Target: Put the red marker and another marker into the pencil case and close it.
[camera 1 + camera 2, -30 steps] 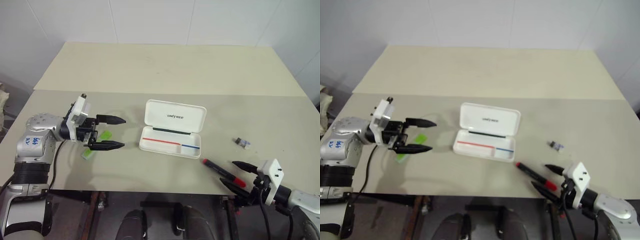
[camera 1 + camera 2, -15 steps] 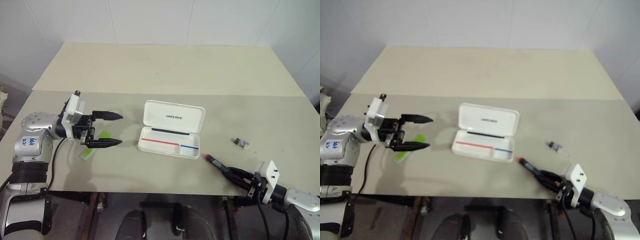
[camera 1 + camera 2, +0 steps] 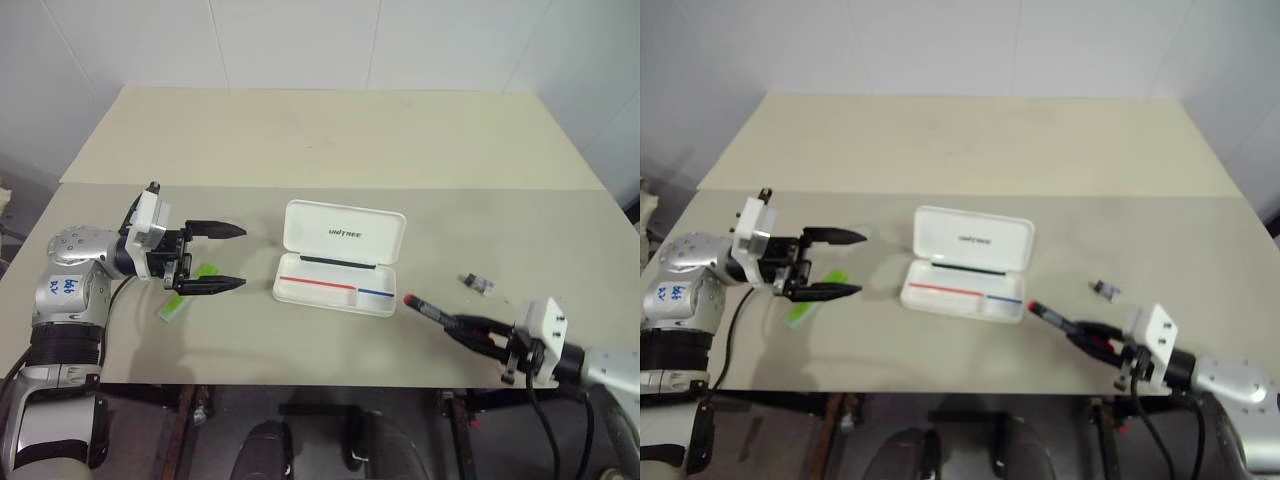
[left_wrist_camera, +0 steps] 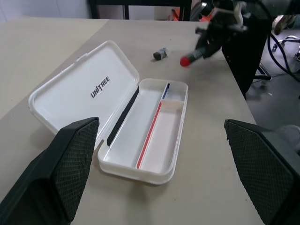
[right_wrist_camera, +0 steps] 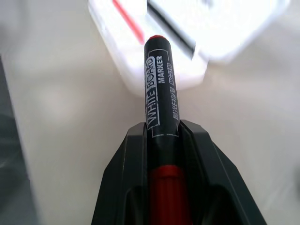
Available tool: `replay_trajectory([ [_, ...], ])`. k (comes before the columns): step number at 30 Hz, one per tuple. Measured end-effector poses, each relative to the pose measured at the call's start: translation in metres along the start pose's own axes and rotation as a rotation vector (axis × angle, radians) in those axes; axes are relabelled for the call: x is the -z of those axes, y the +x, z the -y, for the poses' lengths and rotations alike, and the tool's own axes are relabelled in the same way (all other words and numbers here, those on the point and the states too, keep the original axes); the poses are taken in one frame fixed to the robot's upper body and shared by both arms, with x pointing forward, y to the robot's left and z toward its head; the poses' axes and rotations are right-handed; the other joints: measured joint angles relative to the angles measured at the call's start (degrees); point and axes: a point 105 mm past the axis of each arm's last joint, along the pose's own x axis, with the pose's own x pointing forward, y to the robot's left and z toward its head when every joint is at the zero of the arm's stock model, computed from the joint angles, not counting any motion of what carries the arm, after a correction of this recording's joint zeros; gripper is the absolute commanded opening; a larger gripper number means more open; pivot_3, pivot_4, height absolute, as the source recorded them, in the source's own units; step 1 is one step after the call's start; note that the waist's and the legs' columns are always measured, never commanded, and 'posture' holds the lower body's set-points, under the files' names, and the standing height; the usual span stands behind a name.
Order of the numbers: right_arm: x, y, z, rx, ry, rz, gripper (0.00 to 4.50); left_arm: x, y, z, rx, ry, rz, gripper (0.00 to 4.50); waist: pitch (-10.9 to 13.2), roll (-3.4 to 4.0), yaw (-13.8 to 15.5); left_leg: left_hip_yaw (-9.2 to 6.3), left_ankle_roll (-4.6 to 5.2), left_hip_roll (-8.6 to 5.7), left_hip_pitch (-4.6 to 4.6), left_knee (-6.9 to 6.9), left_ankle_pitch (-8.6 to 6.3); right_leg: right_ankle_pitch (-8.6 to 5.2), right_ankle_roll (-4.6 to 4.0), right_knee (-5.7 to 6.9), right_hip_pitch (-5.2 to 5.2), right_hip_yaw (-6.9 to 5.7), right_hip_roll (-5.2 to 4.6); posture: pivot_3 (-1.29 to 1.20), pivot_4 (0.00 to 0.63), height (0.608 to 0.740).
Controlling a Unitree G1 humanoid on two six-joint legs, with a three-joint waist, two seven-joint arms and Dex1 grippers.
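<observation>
- The slim red marker with a black barrel printed "WHITE BOARD MARKER" and a red cap is sitting clamped between the two black fingers of the right gripper, its red end pointing toward the case.
- It is hanging over the beige tabletop near the front edge – just right of the case, not touching it.
- The white hard-plastic pencil case with rounded corners is lying open at the table's middle, its lid tilted back and showing dark "UNITREE" lettering.
- Its tray is showing a red and blue stripe – it seems to be holding no marker, as far as the left wrist view lets me judge.
- The stubby lime-green marker is lying on the table under the left gripper, whose fingers are standing wide apart and holding nothing.
- A small dark object is lying right of the case.
</observation>
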Motion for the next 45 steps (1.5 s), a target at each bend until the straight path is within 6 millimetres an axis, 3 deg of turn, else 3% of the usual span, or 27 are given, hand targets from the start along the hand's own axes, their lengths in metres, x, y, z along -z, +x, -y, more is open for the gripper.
replay_trajectory([
  [4, -0.036, 0.041, 0.001, -0.147, -0.039, 0.119, 0.61, -0.001, -0.002, -0.002, -0.032, 0.012, 0.008, 4.50, -0.01, -0.02, -0.29, 0.14, -0.05, 0.04, -0.06, 0.00, 0.03, 0.03, -0.08, 0.21, -0.25, 0.09, 0.03, 0.00, 0.150, 0.740],
  [6, -0.044, 0.058, -0.007, -0.238, -0.050, 0.143, 0.61, -0.001, -0.003, -0.003, -0.044, 0.012, 0.008, 4.50, -0.01, -0.02, -0.29, 0.15, -0.06, -0.02, -0.09, 0.00, 0.03, 0.03, -0.07, 0.51, -0.39, 0.14, 0.00, 0.00, 0.150, 0.740],
  [13, -0.034, 0.102, -0.007, -0.362, -0.015, 0.132, 0.61, 0.000, -0.006, -0.006, -0.097, 0.022, 0.017, 4.50, -0.01, -0.03, 0.04, 0.29, -0.02, -0.05, -0.25, 0.15, -0.02, 0.04, -0.05, 0.54, -0.49, 0.06, 0.00, 0.00, 0.150, 0.740],
  [19, -0.023, 0.147, 0.003, -0.384, -0.007, 0.116, 0.61, -0.010, 0.004, -0.008, -0.124, 0.071, 0.056, 4.50, -0.02, -0.04, -1.19, 0.28, -0.03, -0.02, -0.24, 0.38, -0.02, 0.05, -0.06, 0.81, -0.49, 0.10, -0.01, 0.00, 0.150, 0.740],
  [28, -0.009, 0.162, 0.011, -0.399, -0.031, 0.061, 0.61, -0.005, 0.003, -0.005, -0.146, 0.052, 0.051, 4.50, -0.02, -0.04, -1.77, 0.27, -0.08, 0.01, -0.22, 0.39, 0.00, 0.05, -0.07, 0.88, -0.51, 0.12, -0.02, 0.00, 0.150, 0.740],
  [35, -0.002, 0.163, 0.009, -0.420, -0.060, 0.034, 3.05, -0.005, 0.004, -0.006, -0.155, 0.055, 0.055, 4.50, -0.02, -0.04, -2.43, 0.24, -0.08, 0.00, -0.22, 0.39, 0.00, 0.05, -0.07, 0.91, -0.50, 0.13, -0.09, 0.00, 0.150, 0.740],
  [39, -0.010, 0.166, 0.011, -0.421, -0.079, 0.051, 4.49, -0.005, 0.006, -0.006, -0.156, 0.052, 0.063, 4.50, -0.02, -0.04, -2.87, 0.25, -0.16, 0.02, -0.21, 0.38, 0.04, 0.05, -0.07, 0.97, -0.51, 0.14, -0.09, 0.00, 0.150, 0.740],
  [42, -0.021, 0.167, 0.011, -0.421, -0.084, 0.090, 4.49, -0.004, 0.007, -0.006, -0.159, 0.051, 0.067, 4.50, -0.02, -0.04, -2.94, 0.26, -0.18, 0.06, -0.18, 0.35, 0.03, 0.05, -0.08, 1.04, -0.52, 0.15, -0.05, 0.00, 0.150, 0.740],
  [45, -0.051, 0.165, 0.004, -0.449, -0.105, 0.181, 4.49, -0.004, 0.007, -0.007, -0.169, 0.051, 0.068, 4.50, -0.01, -0.03, -2.89, 0.24, -0.19, 0.08, -0.18, 0.35, 0.01, 0.03, -0.11, 1.22, -0.55, 0.16, -0.07, 0.00, 0.150, 0.740],
])
